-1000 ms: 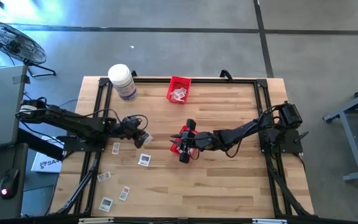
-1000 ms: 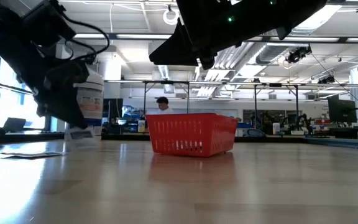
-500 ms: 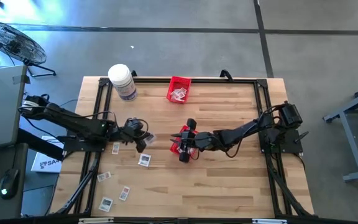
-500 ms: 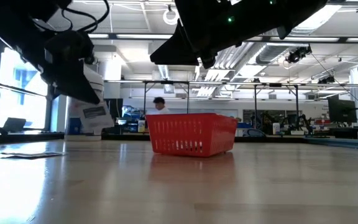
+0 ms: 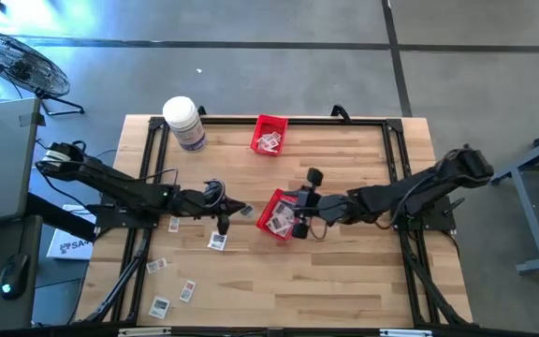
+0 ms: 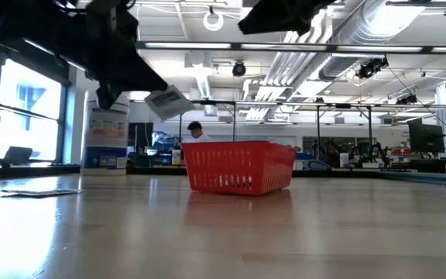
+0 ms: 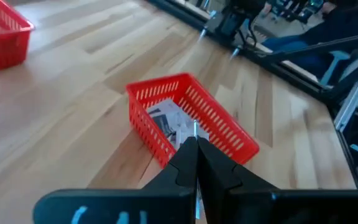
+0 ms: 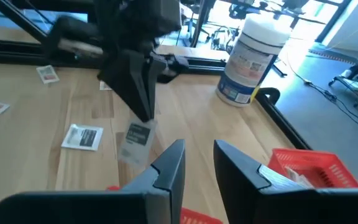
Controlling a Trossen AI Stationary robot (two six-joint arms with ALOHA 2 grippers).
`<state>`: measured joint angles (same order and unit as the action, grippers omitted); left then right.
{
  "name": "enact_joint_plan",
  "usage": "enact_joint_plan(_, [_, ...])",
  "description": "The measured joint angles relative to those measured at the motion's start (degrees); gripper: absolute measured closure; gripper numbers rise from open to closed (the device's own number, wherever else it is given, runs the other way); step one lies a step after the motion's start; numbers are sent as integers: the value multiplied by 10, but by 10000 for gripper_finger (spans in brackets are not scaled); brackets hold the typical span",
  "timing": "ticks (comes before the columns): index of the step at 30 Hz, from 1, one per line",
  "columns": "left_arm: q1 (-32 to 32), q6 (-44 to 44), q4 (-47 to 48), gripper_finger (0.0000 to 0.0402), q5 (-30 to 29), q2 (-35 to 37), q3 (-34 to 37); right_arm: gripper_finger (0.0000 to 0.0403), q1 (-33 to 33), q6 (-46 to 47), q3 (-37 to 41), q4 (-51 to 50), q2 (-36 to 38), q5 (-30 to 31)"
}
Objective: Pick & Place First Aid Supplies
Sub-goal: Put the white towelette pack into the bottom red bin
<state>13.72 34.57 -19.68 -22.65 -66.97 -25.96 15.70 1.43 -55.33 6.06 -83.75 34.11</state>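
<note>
Across the bench's middle, the left gripper, clamped on a packet, has carried it up beside the red basket, while the right gripper, fingers apart, has lifted away—a drop seems next.

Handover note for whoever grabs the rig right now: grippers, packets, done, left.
Left gripper: shut on a packet, held in the air above the table, just short of the near basket.
Right gripper: open, holding nothing, beside the near basket.
Done: some packets lie in the near basket, and more in the far basket by the white jar.
Left: drop the held packet into the near basket, probably, then clear the loose packets on the left arm's side of the table; about five show from above.
</note>
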Motion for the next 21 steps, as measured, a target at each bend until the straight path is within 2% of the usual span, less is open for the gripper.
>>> enact_joint_plan(4, [-20, 1, -7, 401, 26, -68, -45, 325, 7, 11, 0, -23, 27, 0])
enact_joint_plan(10, [-29, -19, -3, 401, 26, -202, -169, 324, 7, 20, -1, -23, 25, 1])
enact_joint_plan(15, [-37, -22, 64, 401, 12, -284, -253, 325, 12, 43, -1, -37, 24, 1])
enact_joint_plan(21, [-56, 3, 65, 399, 36, -329, -271, 324, 20, 46, -1, -37, 24, 2])
